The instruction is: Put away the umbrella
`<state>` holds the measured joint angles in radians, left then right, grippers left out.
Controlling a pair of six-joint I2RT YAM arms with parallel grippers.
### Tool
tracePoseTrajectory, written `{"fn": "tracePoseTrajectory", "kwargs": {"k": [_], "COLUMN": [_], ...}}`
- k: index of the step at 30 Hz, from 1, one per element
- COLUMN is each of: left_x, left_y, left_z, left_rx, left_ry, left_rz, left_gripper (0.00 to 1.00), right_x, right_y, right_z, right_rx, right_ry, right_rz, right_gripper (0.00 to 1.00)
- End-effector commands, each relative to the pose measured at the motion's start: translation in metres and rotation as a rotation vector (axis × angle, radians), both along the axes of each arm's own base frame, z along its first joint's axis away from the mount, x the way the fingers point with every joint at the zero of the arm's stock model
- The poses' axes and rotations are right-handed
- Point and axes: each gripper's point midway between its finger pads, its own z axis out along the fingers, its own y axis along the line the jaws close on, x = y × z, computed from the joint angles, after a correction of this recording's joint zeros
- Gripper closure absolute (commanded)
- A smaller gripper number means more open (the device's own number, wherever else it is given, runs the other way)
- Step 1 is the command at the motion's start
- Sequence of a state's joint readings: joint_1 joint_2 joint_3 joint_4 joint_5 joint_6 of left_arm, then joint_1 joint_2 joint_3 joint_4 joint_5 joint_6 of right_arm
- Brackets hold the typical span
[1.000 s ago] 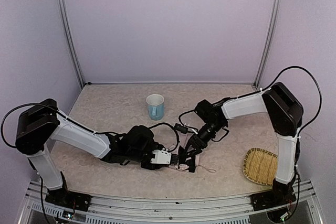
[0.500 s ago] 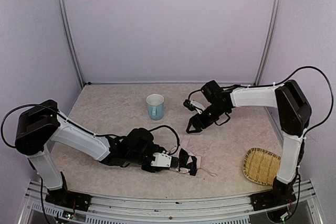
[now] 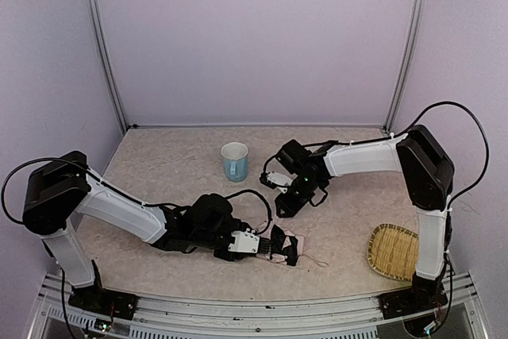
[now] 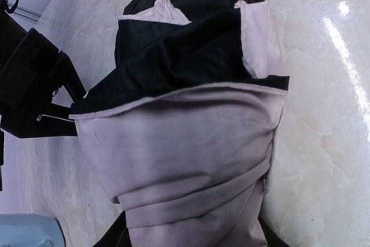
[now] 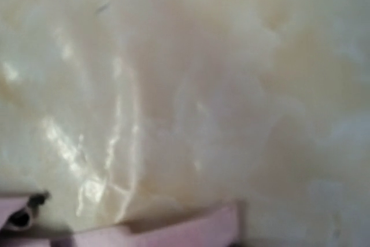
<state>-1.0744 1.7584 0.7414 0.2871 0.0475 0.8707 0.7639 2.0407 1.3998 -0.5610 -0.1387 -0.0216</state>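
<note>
Umbrella (image 3: 287,245) position: it is lying folded on the table (image 3: 175,164), on the arm-base side of the mug (image 3: 234,161) and slightly to the right of it, well apart from the mug.

The left gripper (image 3: 268,244) is reaching in low from the left, also on the arm-base side of the mug. Its jaws are holding the near end of the umbrella. In the left wrist view the pale pink fabric (image 4: 185,143) is narrowing toward the bottom edge, and the black lining (image 4: 173,50) is showing in folds above it.

The right gripper (image 3: 284,209) is hanging over the table to the right of the mug, between the mug and the umbrella, and is touching the umbrella's edge. The top view is not showing its jaw state clearly and the right wrist view is blurred — it cannot be told whether the jaws are apart or together.

A thin strap (image 3: 317,260) is trailing from the umbrella's far end, away from the mug. A woven basket (image 3: 394,250) is sitting far right of the mug, near the right arm's base.
</note>
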Motion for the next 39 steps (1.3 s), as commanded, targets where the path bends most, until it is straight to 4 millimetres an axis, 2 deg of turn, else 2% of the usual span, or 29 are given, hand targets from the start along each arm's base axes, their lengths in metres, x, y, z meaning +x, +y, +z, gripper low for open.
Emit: {"fn": "tracePoseTrajectory", "kwargs": {"k": [1, 3, 7, 13, 16, 19, 24, 26, 28, 33, 35, 36, 39], "left_x": [-0.034, -0.033, -0.037, -0.054, -0.068, -0.077, -0.083, -0.076, -0.062, -0.026, -0.019, -0.015, -0.006], "left_y": [0.040, 0.040, 0.038, 0.034, 0.036, 0.037, 0.037, 0.034, 0.028, 0.016, 0.013, 0.013, 0.012], "left_z": [-0.060, -0.059, -0.053, -0.052, -0.059, -0.064, -0.063, -0.062, -0.061, -0.061, -0.058, -0.056, -0.048], "left_rx": [0.226, 0.225, 0.215, 0.241, 0.285, 0.311, 0.291, 0.275, 0.258, 0.215, 0.192, 0.179, 0.130], "left_ry": [0.152, 0.149, 0.172, 0.297, 0.395, 0.467, 0.538, 0.573, 0.636, 0.782, 0.840, 0.863, 0.911], "left_rz": [-0.021, -0.017, -0.034, -0.084, -0.121, -0.136, -0.140, -0.096, -0.020, 0.153, 0.184, 0.196, 0.224], "left_gripper": [0.70, 0.70, 0.75, 1.00, 1.00, 1.00, 1.00, 1.00, 1.00, 1.00, 1.00, 1.00, 1.00], "right_x": [-0.028, -0.027, -0.013, 0.039, 0.058, 0.069, 0.076, 0.063, 0.042, -0.014, -0.034, -0.041, -0.048], "right_y": [-0.012, 0.000, 0.021, 0.025, 0.022, 0.021, 0.022, 0.031, 0.038, 0.040, 0.039, 0.037, 0.027], "right_z": [-0.018, -0.008, 0.024, 0.079, 0.098, 0.117, 0.155, 0.170, 0.180, 0.190, 0.192, 0.187, 0.175], "right_rx": [-0.050, 0.020, 0.157, 0.293, 0.326, 0.356, 0.437, 0.512, 0.596, 0.716, 0.747, 0.743, 0.716], "right_ry": [0.108, 0.107, 0.091, -0.040, -0.097, -0.143, -0.198, -0.178, -0.135, -0.091, -0.075, -0.059, -0.045], "right_rz": [0.003, 0.020, 0.042, -0.007, -0.033, -0.039, -0.021, 0.045, 0.118, 0.255, 0.290, 0.286, 0.251], "right_gripper": [0.82, 1.00, 1.00, 1.00, 1.00, 1.00, 1.00, 1.00, 1.00, 1.00, 1.00, 1.00, 1.00]}}
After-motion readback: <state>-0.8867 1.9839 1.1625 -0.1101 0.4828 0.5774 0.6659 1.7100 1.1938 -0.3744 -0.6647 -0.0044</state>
